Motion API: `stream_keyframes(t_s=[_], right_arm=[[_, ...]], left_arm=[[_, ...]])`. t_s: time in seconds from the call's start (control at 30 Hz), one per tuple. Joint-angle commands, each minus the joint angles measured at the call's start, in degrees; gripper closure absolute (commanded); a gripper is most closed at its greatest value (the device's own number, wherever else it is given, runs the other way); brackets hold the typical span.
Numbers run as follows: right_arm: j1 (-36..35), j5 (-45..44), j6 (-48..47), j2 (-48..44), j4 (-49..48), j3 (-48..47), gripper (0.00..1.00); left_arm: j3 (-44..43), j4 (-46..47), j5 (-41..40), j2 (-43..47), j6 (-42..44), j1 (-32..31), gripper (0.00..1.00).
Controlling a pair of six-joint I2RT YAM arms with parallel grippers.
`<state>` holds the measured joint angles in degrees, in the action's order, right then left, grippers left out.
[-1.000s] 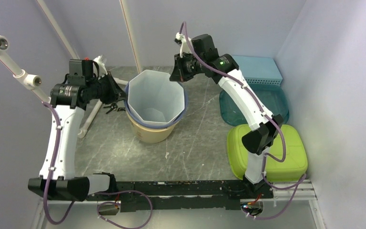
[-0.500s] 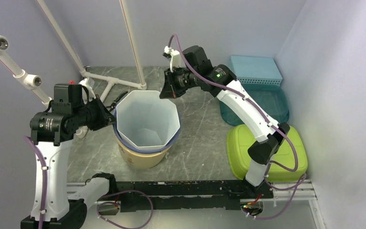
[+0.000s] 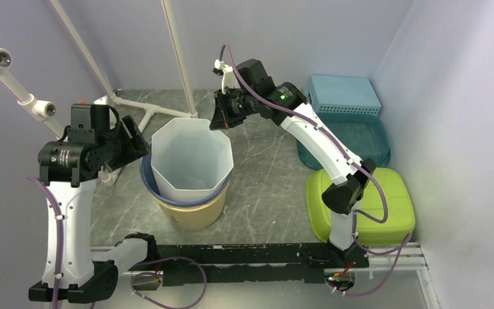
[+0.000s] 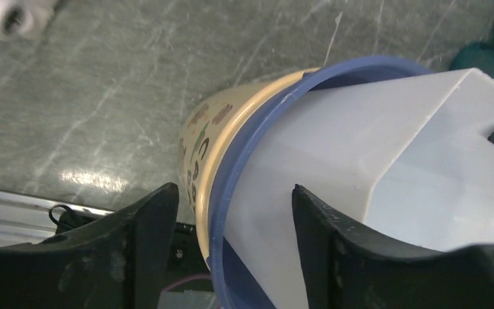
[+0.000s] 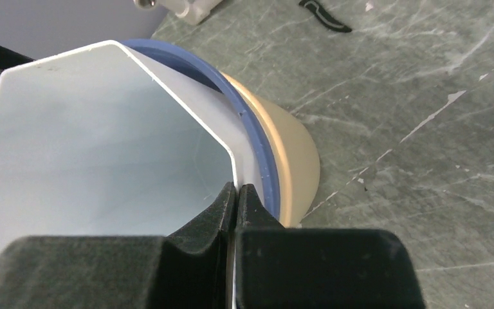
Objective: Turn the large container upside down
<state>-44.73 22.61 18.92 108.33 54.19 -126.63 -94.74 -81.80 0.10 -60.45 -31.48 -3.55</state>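
Our right pincer (image 5: 237, 190) clamps the white octagonal bin's (image 3: 190, 158) far rim; our left pincer (image 4: 233, 194) hangs open at its left side.

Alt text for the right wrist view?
The right gripper is shut on the rim of a white eight-sided bin. The bin is nested in a blue-rimmed tan bucket, with a grey marbled table beneath.

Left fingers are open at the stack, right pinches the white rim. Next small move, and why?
Probably back the left fingers away from the stack. They stand open, straddling the blue rim and tan bucket wall, gripping nothing, while the right fingers are shut on the white octagonal container at its rim. Clearing that side should leave room to tip it.
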Motion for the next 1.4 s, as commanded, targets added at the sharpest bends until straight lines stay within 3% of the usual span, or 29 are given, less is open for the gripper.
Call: stream_keyframes(t_s=[0.0, 0.1, 0.17, 0.6, 0.87, 1.37], right_arm=[[-0.9, -3.3, 4.3, -0.2, -2.2, -6.7, 1.00], [-0.9, -5.6, 4.8, 0.0, -2.2, -8.1, 1.00], [-0.9, -6.2, 5.4, -0.1, -2.8, -8.4, 1.00], [-1.2, -11.4, 5.7, -0.6, -2.2, -8.0, 1.00], [-1.7, -11.6, 5.9, -0.1, -2.4, -8.7, 1.00], [-2.3, -13.6, 4.9, 1.3, -0.2, -11.6, 1.00]], left_arm=[[-7.0, -0.2, -5.1, -1.4, 0.9, -0.3, 0.25], [-10.6, -0.8, -6.4, -1.6, 1.6, -0.3, 0.12], [-12.0, -0.2, -5.5, -1.4, 2.1, -0.4, 0.10], [-13.1, 3.6, -0.2, 3.1, 2.0, -0.4, 0.06], [-13.3, 7.8, 9.6, 6.7, 3.4, -0.4, 0.06], [-12.4, 5.8, 19.6, 0.7, 6.7, -0.3, 0.07]])
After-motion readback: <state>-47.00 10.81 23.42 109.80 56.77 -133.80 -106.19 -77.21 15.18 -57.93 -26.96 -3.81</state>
